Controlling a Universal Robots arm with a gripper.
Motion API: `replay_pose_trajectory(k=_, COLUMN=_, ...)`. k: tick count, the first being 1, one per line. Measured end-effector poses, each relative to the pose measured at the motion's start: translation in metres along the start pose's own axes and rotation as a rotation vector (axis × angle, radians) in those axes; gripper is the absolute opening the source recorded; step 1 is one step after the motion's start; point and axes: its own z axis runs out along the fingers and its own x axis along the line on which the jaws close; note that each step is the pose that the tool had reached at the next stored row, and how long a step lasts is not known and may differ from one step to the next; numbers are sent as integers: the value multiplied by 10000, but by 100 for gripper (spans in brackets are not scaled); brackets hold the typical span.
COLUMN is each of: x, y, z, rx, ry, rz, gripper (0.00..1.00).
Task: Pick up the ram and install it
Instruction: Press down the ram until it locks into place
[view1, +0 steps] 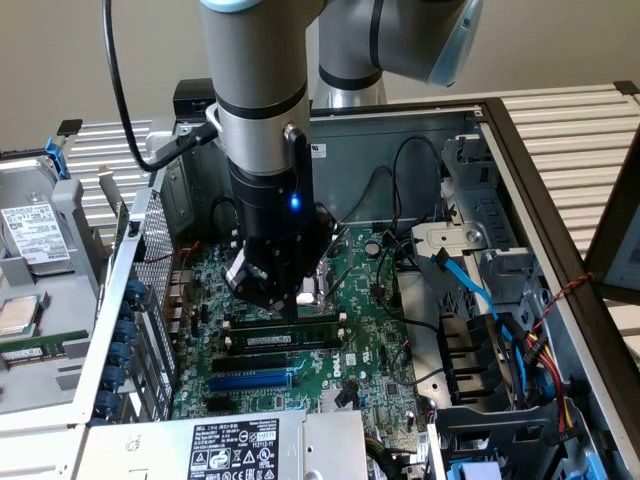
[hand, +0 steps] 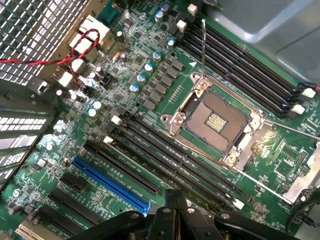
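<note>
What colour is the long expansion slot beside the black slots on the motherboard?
Blue. The expansion slot shows best in the wrist view.

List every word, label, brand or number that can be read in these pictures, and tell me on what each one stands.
No text can be read with certainty.
White label on the power supply: print and certification marks, too small to read.
White sticker on the hard drive: too small.
White sticker on the ram seated in a black slot: blurred.
White sticker on the case wall: blurred.
Motherboard markings: too small.

Shut tool (view1: 297, 300) low over motherboard (view1: 380, 340), touching ram (view1: 290, 339) in slot.
</note>
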Motion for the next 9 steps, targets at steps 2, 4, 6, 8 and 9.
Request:
replay_pose_trajectory(k=2, x=0, y=0, z=1, rx=18, ry=-8, rz=356, gripper=11)
replay_pose_trajectory(k=4, x=0, y=0, z=2, rx=35, ry=-16, rz=714, gripper=11)
replay_pose_trajectory(k=6, x=0, y=0, z=2, rx=52, ry=-24, rz=1067, gripper=11)
replay_pose_trajectory(k=8, x=0, y=0, z=3, rx=69, ry=-32, rz=1430, gripper=11)
replay_pose_trajectory(k=9, x=0, y=0, z=4, rx=77, ry=-35, rz=1598, gripper=11)
